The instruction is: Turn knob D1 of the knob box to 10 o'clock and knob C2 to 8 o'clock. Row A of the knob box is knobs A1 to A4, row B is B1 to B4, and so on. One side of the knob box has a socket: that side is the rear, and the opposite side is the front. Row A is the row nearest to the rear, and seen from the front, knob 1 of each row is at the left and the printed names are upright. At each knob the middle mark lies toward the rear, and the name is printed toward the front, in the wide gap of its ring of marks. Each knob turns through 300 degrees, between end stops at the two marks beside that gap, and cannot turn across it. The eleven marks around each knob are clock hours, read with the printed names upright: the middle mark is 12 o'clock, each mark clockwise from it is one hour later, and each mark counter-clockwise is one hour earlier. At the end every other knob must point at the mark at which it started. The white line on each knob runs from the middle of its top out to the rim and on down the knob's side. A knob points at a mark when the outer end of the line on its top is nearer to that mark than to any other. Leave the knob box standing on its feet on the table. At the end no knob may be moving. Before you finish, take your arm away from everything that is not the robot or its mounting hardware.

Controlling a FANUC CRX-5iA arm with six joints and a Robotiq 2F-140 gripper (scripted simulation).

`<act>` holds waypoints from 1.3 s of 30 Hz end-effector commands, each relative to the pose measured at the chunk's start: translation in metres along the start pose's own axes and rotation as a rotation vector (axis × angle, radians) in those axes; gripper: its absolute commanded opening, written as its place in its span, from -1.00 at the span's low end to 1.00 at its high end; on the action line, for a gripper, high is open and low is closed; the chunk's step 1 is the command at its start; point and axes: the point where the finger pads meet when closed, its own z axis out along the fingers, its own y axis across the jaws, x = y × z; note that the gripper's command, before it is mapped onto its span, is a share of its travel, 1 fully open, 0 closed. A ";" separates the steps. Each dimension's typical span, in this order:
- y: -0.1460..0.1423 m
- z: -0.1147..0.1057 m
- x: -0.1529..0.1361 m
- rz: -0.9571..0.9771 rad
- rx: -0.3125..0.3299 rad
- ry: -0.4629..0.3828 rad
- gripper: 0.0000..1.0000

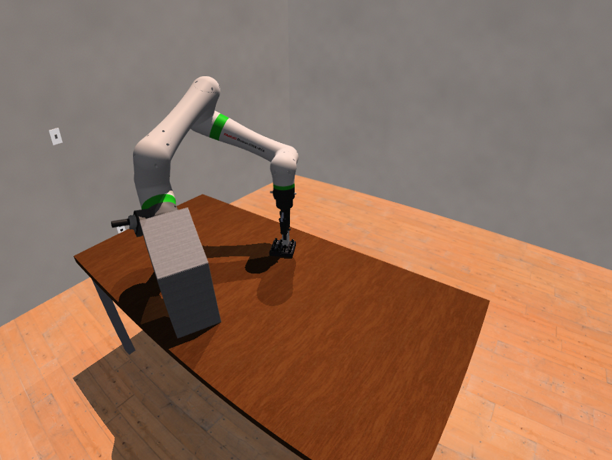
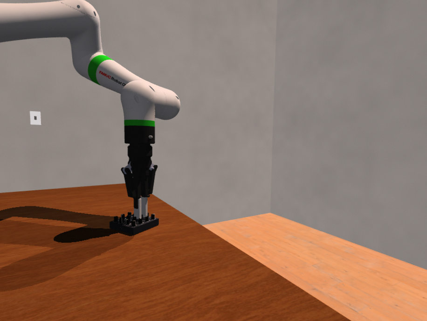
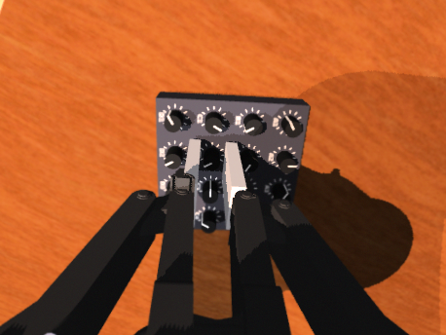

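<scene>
The black knob box [image 1: 282, 255] [image 2: 146, 227] [image 3: 270, 141] stands on the table. In the wrist view its rear faces right and knob 1 of each row is at the top. Knob D1 [image 3: 173, 123] is at the top left, its line pointing up-left, near 8 o'clock. Knob C2 [image 3: 211, 162] is in the second column, its line pointing down-left, near 5 o'clock. My gripper [image 1: 285, 242] [image 2: 141, 216] [image 3: 211, 158] points straight down with its fingers slightly apart. One pale finger stands on each side of C2, with a visible gap to each. The exact fingertip height is hard to tell.
Knobs D2 [image 3: 173, 158] and B2 [image 3: 249, 162] stand just outside the two fingers. The fingers hide part of the lower knobs. A large grey block [image 1: 190, 297] stands on the table [image 1: 346, 346] near the arm's base. The arm's shadow falls across the box.
</scene>
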 end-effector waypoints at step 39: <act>0.000 0.000 0.000 0.000 0.000 0.000 -0.90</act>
